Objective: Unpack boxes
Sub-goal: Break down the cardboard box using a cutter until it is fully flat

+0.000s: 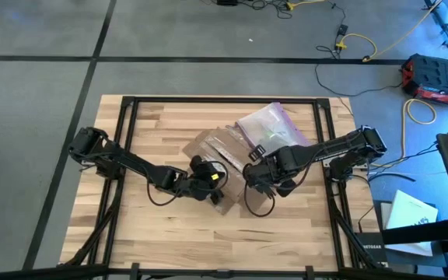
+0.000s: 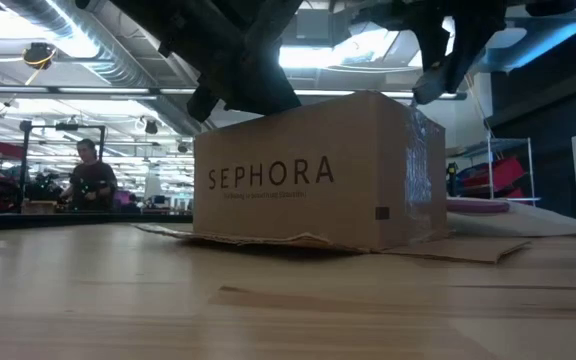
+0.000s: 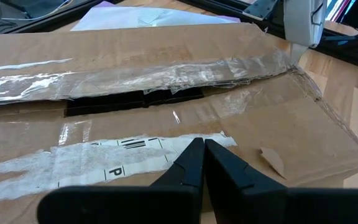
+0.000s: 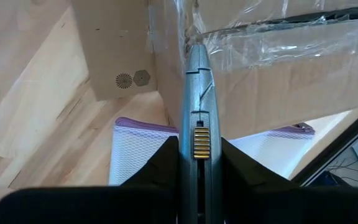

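Observation:
A brown cardboard box lettered SEPHORA stands on the wooden table, its bottom flaps splayed out on the wood. Its taped top shows a dark slit along the seam and a pale label. My left gripper is shut, its tips on the box top. My right gripper points steeply down at the box's right end, shut on a grey knife. The knife also shows in the left wrist view. My left gripper presses its shut fingertips on the box's top panel at the label's edge, slanting down from the table's left. The box stays flat on the table. My right gripper pinches the grey knife's handle between its two fingers, beside the yellow slider. The knife runs on along the fingers and points down. Its tip meets the clear tape at the end of the box's top seam.
A clear bag with a purple zip edge lies behind the box, also in the right wrist view. Black frame rails run along the table's sides. Bare wood lies toward the near edge. A person stands far off.

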Robot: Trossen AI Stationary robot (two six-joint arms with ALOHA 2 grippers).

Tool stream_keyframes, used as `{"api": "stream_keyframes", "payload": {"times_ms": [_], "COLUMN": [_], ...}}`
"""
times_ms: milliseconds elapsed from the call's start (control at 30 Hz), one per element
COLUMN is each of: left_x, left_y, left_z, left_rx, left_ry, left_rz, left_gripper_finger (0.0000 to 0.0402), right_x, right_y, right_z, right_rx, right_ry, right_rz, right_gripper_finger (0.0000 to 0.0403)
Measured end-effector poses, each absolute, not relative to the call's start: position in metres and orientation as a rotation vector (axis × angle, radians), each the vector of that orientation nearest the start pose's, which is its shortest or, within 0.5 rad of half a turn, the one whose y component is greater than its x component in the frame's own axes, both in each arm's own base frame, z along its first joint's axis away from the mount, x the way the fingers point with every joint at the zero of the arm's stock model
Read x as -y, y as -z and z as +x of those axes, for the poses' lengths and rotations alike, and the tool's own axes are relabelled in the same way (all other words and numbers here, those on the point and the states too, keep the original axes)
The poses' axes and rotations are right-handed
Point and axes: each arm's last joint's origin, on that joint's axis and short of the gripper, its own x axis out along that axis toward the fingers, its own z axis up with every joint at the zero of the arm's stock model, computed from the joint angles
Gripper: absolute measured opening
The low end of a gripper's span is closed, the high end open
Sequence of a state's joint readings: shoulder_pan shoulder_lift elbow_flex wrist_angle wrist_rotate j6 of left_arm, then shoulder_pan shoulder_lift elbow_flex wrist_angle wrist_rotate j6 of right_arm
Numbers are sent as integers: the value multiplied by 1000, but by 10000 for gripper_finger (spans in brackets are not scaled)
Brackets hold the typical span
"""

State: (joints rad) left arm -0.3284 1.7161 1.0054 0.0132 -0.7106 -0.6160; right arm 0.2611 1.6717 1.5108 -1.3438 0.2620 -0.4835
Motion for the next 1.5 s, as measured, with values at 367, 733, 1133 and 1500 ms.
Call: {"api": "stream_keyframes", "payload": {"times_ms": [367,733,1133,1500], "left_x": [96,96,96,96], "left_y": [-193,-193,-193,-192], "left_z": [339,339,339,339], "left_rx": [-472,-473,-480,-490], "left_ry": [-529,-528,-522,-515], "left_rz": [-228,-224,-201,-182], "left_gripper_finger": [0,0,0,0], "right_x": [-72,-59,-60,-64], "right_y": [-290,-290,-290,-290], "right_z": [294,294,296,299], "right_rx": [-1463,-1507,-1487,-1432], "right_ry": [-377,-352,-368,-441], "right_rz": [-760,-727,-712,-626], "right_gripper_finger": [55,55,55,55]}}
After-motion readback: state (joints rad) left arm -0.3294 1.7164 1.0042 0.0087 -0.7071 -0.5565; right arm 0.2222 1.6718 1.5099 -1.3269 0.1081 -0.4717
